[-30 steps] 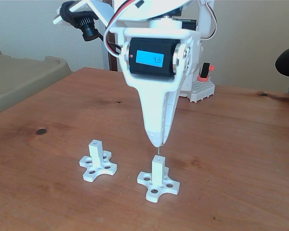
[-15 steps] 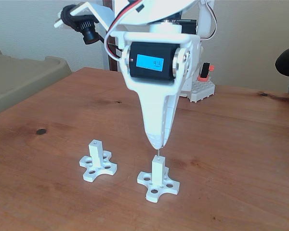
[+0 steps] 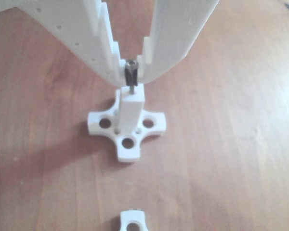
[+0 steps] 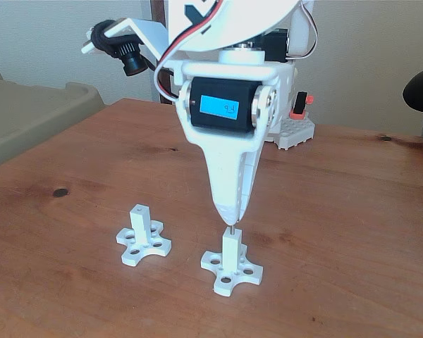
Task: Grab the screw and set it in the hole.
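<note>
The gripper [image 4: 230, 220] points down at a slight tilt over the nearer of two white posts, its two white fingers closed on the screw [image 3: 131, 74]. In the other view the screw hangs upright between the stepped inner faces of the fingertips [image 3: 111, 60], the dark socket head pinched at the top and the silvery shank dropping to the square end face of the white post [image 3: 131, 113]. The lower end of the shank meets that face at the hole [image 3: 132, 94]; how far it has entered cannot be told, as the picture is soft there.

In the fixed view a short length of the screw [image 4: 230, 228] shows as a thin dark line between the gripper tip and the top of the white post [image 4: 230, 250] — tip, screw and post stand in one vertical line. The post rises from a cross-shaped base [image 4: 231, 271] whose lobes are pierced by larger round holes. A second white post [image 4: 141, 224] on a like base stands apart to the left in the fixed view, with a small hole in its top face; one lobe of a base [image 3: 133, 221] shows at the bottom edge of the other view.

Both posts rest on a wooden table [image 4: 352, 232]. On the gripper a black servo with a blue label [image 4: 223, 105] sits above the fingers, and a small black camera [image 4: 127, 53] is mounted at upper left.
</note>
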Controlling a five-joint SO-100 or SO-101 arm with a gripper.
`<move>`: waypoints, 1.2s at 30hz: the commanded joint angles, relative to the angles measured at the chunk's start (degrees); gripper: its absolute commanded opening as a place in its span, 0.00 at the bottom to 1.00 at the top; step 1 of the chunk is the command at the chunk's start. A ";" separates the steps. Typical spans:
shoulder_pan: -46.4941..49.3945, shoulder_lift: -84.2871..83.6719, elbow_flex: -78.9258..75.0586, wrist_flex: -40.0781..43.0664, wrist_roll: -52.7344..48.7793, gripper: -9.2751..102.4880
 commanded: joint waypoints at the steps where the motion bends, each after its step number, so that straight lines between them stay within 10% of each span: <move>1: -0.26 0.62 -0.97 -1.23 0.09 0.04; 36: 0.44 -0.44 -2.37 -2.29 -1.58 0.09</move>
